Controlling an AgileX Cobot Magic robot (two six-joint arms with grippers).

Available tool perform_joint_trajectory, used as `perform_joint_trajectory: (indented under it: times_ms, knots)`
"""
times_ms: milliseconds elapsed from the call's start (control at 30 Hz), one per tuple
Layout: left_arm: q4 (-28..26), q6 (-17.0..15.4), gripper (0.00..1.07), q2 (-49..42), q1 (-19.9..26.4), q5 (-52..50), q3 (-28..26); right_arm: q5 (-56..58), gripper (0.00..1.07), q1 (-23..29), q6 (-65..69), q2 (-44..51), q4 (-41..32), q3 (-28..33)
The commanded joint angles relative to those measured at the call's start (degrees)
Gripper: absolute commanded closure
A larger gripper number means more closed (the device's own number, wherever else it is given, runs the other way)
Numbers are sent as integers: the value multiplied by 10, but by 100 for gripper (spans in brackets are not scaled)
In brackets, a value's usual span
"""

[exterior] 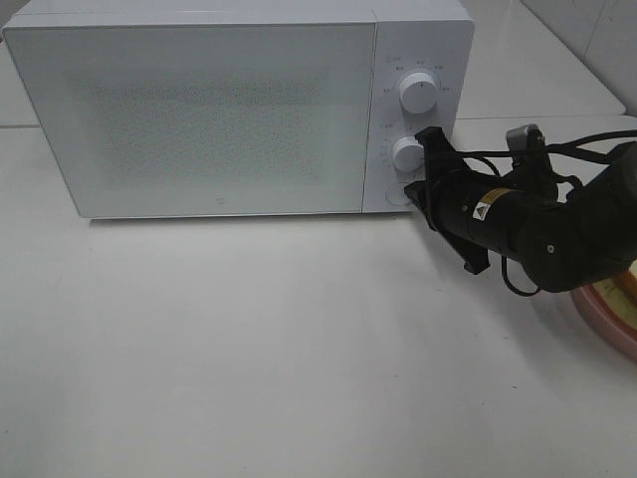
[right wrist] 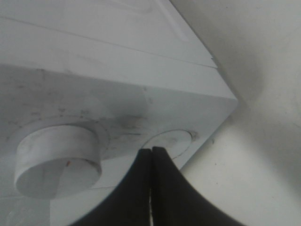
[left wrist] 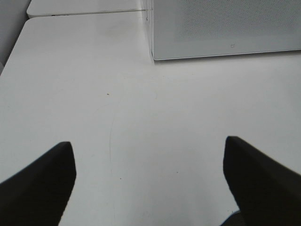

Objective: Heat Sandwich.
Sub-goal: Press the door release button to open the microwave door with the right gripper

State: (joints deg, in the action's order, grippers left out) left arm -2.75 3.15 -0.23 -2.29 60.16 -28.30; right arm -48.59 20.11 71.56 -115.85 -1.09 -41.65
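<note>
A white microwave (exterior: 199, 110) stands at the back of the table with its door closed. My right gripper (exterior: 412, 190) is shut, and its tips rest against the round button (exterior: 397, 195) at the bottom of the control panel. In the right wrist view the closed fingertips (right wrist: 151, 155) touch that button (right wrist: 171, 140), just beside the lower knob (right wrist: 59, 157). Only a pale sliver of the sandwich (exterior: 627, 284) shows at the right edge, on the pink plate (exterior: 607, 321) behind my right arm. My left gripper (left wrist: 150, 188) hangs open over bare table, holding nothing.
Two white knobs (exterior: 417, 94) sit one above the other on the microwave's panel. A white tabletop (exterior: 249, 349) stretches in front of the microwave. The microwave's lower front corner (left wrist: 155, 54) lies ahead of the left gripper.
</note>
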Motion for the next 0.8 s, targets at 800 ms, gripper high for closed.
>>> perform_joint_trajectory:
  times_ms: [800]
  knots:
    - [-1,-1,28,-13,0,-7,2,-21,107,29,35,-49,-34,-32]
